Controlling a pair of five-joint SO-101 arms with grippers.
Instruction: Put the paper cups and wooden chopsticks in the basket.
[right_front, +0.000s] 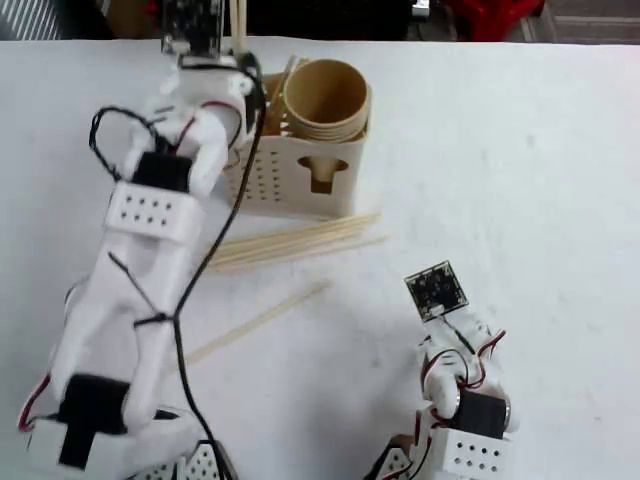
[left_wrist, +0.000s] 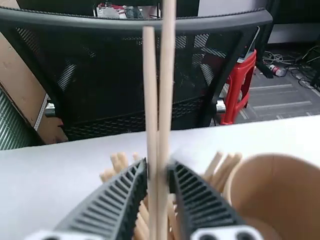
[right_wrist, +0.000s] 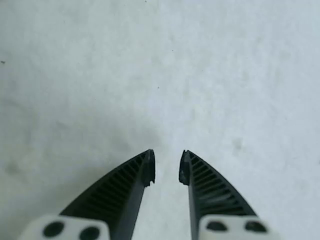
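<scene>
While over the basket (right_front: 290, 185), left end effector (left_wrist: 157, 169) clamps two chopsticks (left_wrist: 166, 75) (upright) | right end effector (right_wrist: 167, 161) slightly parted, empty.

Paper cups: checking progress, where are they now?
In the high view the paper cups sit nested inside the basket, toward its right, next to upright chopsticks.

Bright, even light leaves faint soft shadows on the table (right_front: 520, 150).
</scene>
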